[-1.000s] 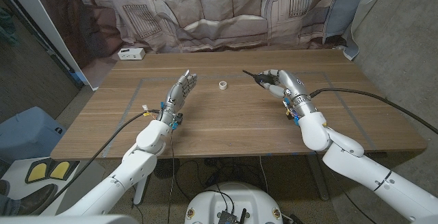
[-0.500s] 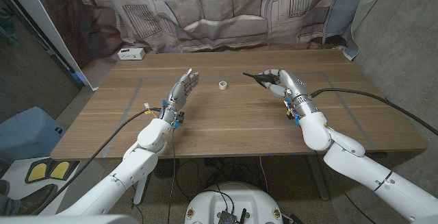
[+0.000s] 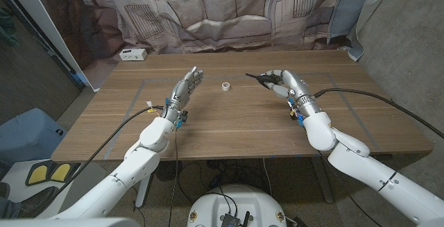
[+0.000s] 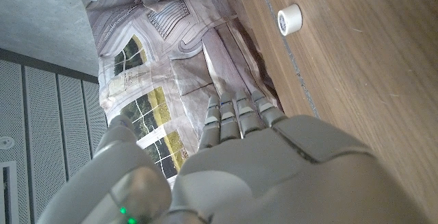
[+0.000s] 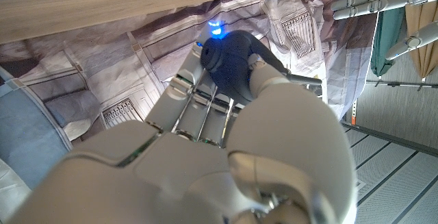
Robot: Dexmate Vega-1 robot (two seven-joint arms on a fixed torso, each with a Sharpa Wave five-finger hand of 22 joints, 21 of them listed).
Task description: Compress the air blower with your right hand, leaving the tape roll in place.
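Observation:
My right hand (image 3: 283, 83) is raised over the right half of the table and grips a black air blower (image 3: 267, 82), whose thin nozzle points left. In the right wrist view the blower's dark bulb (image 5: 231, 63) sits between the thumb and the curled fingers (image 5: 198, 101). A small white tape roll (image 3: 226, 86) stands on the table between the two hands, also seen in the left wrist view as the tape roll (image 4: 289, 19). My left hand (image 3: 186, 88) is left of the roll, fingers straight and together, holding nothing.
A white box (image 3: 132, 54) sits at the far left corner of the wooden table (image 3: 229, 126). A printed cloth backdrop (image 3: 229, 12) hangs behind the table. Cables trail from both wrists out toward the left and right sides.
The left hand has risen and moved slightly forward toward the far side. The right hand with the blower has hardly moved. The tape roll has stayed put.

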